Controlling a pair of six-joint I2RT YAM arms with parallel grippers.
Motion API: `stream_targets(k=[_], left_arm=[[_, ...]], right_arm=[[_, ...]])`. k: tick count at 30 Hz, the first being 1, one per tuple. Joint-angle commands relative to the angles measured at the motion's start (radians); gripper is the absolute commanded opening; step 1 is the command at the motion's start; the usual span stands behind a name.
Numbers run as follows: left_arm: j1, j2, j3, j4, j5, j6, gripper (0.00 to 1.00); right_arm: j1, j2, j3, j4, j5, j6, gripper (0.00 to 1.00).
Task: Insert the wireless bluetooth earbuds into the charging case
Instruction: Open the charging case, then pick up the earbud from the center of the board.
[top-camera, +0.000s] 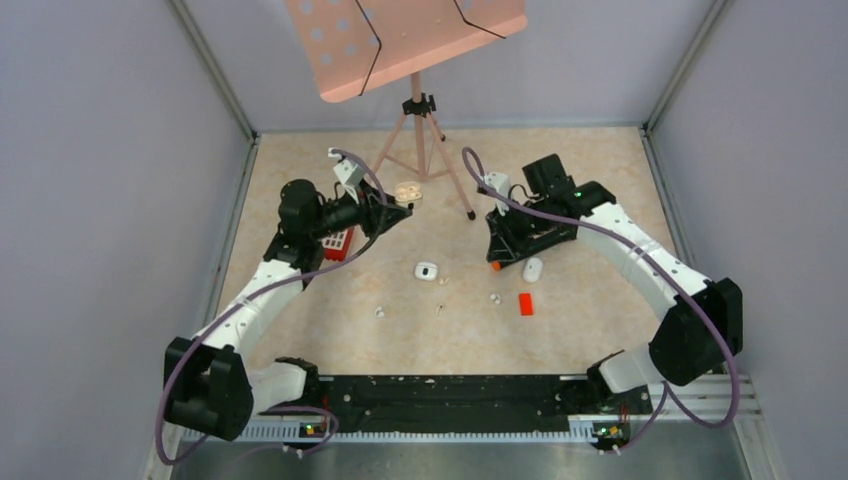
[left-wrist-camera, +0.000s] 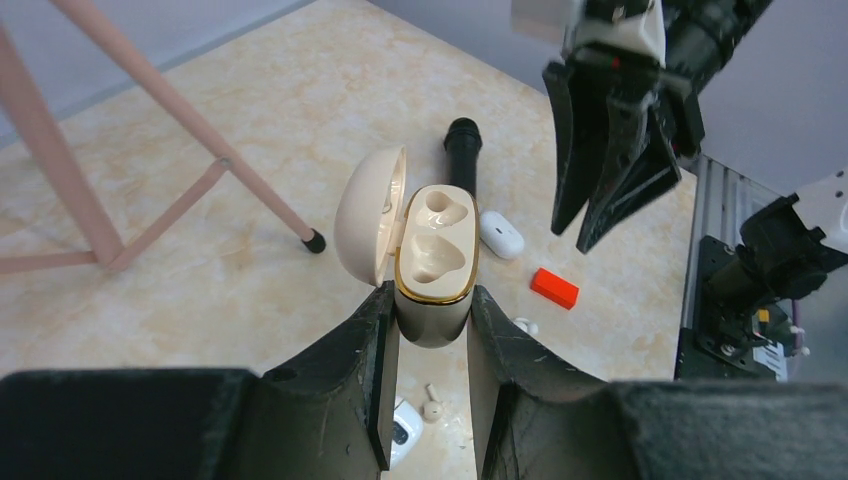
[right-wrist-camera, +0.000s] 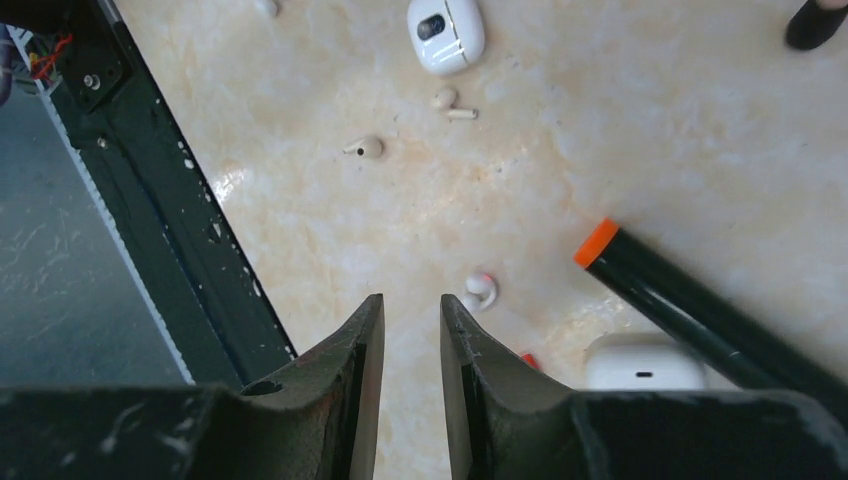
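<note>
Left tool (left-wrist-camera: 433, 293): pinching the beige pebble-shaped charging case (left-wrist-camera: 437, 265). One finger presses each side of its lower body, and it is held off the marbled beige tabletop (left-wrist-camera: 250, 90). The case sits upright in the grip, with its gold-rimmed top facing the wrist camera. The hinged lid (left-wrist-camera: 368, 215) is swung open to the left of the tool. Both moulded wells are empty.

Right tool (right-wrist-camera: 410, 305): fingers drawn close with a narrow gap between them, and nothing in the gap. It points down at the tabletop. In the left wrist view it hangs ahead and to the right of the left tool, apart from the beige case.

Tiny white plastic earbuds (right-wrist-camera: 481, 290): all loose on the tabletop, none in the beige case.
- One with a reddish spot lies just past the right tool's fingertips, slightly to the right.
- A stemmed one (right-wrist-camera: 366, 148) lies farther out ahead of the same tool.
- Beyond that are more small white pieces (right-wrist-camera: 450, 100); I cannot tell whether they are one bud or two.
- In the left wrist view, one bud (left-wrist-camera: 432, 405) shows on the tabletop below, between the left tool's fingers.

Other items near the right tool:
- A closed white charging case (right-wrist-camera: 445, 32) lies far ahead of the tips.
- A thick black microphone-like cylinder with an orange end (right-wrist-camera: 690, 305) lies diagonally to the right of the tips.
- A closed white charging case (right-wrist-camera: 640, 362) sits just beside the cylinder; whether they touch is unclear.
- A small red block (left-wrist-camera: 554, 287) lies on the tabletop below the tool in the left wrist view.
</note>
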Motion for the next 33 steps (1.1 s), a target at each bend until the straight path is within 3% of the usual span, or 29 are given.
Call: stream_targets(k=[1, 8, 14, 24, 33], left_arm=[[0.055, -0.072, -0.027, -0.003, -0.061, -0.071, 0.00], [0.112, -0.152, -0.089, -0.031, -0.116, -0.126, 0.00], [0.149, -0.207, -0.117, -0.089, -0.145, -0.127, 0.00], [0.199, -0.239, -0.108, -0.170, -0.157, -0.113, 0.00], [0.232, -0.258, -0.089, -0.229, -0.158, -0.098, 0.00]], right_arm=[[0.049, 0.017, -0.059, 0.139, 0.016, 0.088, 0.26], [0.119, 0.161, -0.051, 0.213, -0.004, 0.080, 0.24], [0.221, 0.261, -0.041, 0.245, -0.064, -0.109, 0.26], [0.318, 0.231, -0.236, 0.422, -0.045, -0.297, 0.32], [0.375, 0.141, -0.428, 0.735, 0.113, -0.248, 0.35]])
